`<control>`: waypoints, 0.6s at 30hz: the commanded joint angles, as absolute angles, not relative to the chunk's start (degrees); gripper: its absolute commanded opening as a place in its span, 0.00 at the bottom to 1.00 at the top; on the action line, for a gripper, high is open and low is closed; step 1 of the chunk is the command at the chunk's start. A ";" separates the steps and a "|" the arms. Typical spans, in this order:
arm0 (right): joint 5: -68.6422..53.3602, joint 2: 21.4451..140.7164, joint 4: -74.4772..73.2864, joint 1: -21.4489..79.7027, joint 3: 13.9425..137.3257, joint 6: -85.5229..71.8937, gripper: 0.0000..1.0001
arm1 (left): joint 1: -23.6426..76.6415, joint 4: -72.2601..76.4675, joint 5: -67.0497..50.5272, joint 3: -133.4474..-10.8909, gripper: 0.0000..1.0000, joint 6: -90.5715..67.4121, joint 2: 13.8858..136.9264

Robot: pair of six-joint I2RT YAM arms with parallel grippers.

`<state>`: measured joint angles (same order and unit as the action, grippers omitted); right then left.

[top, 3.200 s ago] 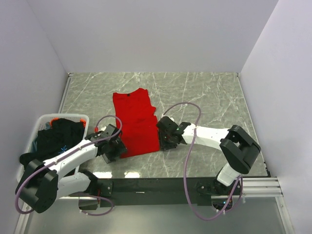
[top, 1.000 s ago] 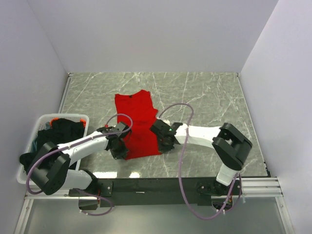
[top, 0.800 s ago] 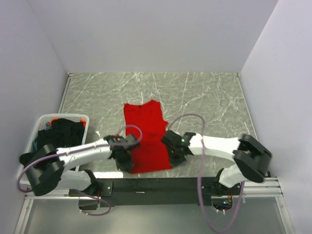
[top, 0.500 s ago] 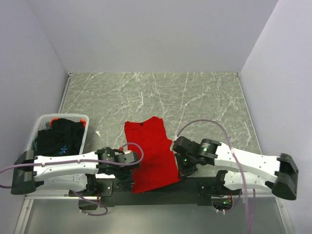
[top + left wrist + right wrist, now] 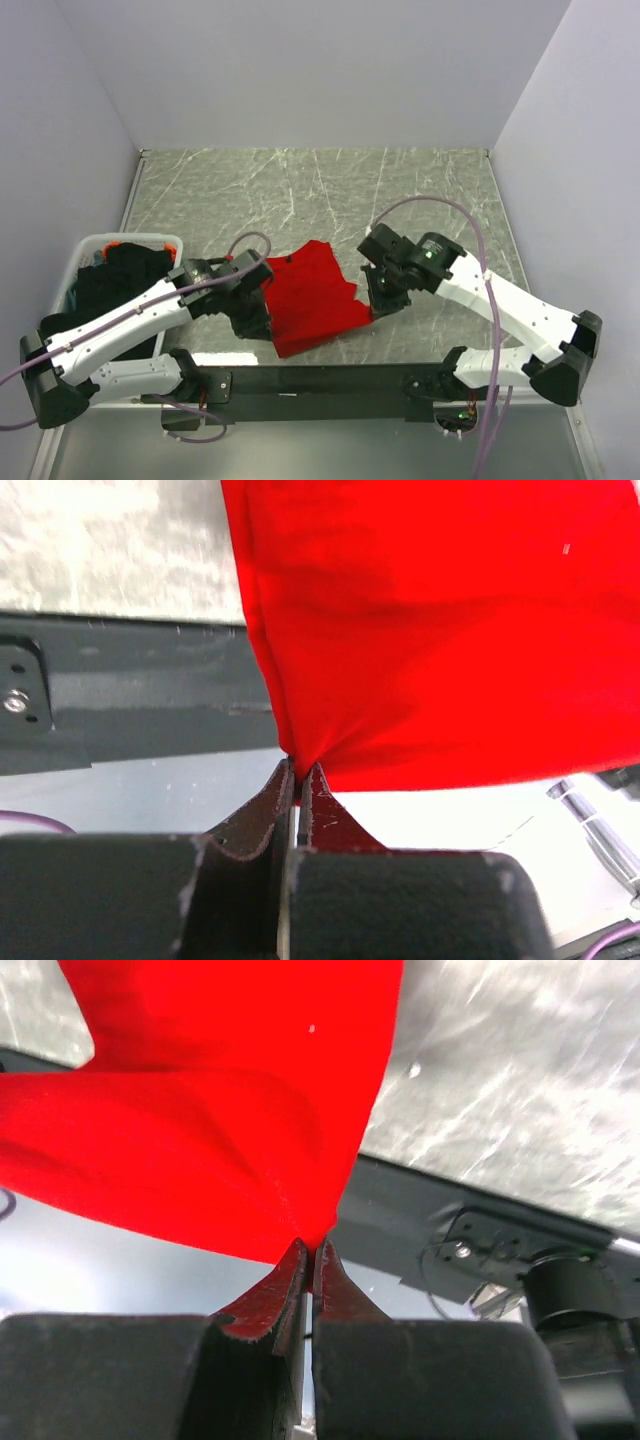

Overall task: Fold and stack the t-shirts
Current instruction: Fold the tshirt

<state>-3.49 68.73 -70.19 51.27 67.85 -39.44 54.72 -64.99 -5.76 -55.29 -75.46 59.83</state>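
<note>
Folding looks barely begun: the red t-shirt [image 5: 312, 300] is held up at its near end above the front of the desk [image 5: 420, 190], with the left hand [image 5: 298, 771] and right hand [image 5: 309, 1246] each pinched tight on a near corner of the cloth. No folded stack shows anywhere yet. The black t-shirts [image 5: 118, 280] lie heaped, unfolded, in the white basket [image 5: 130, 239] at the left.

Bright, even overhead light, soft shadows; glare bleaches the grey marbled tabletop [image 5: 110, 540] in both wrist views.
</note>
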 commanded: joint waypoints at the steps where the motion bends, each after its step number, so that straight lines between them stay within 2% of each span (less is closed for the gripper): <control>1: 1.13 72.32 -74.97 49.49 74.51 -33.58 0.00 | 50.37 -69.00 -4.13 -58.96 0.01 -67.60 61.52; 18: 2.20 87.62 -72.25 43.68 93.15 -25.40 0.00 | 34.81 -63.11 -4.57 -63.46 0.01 -54.94 69.08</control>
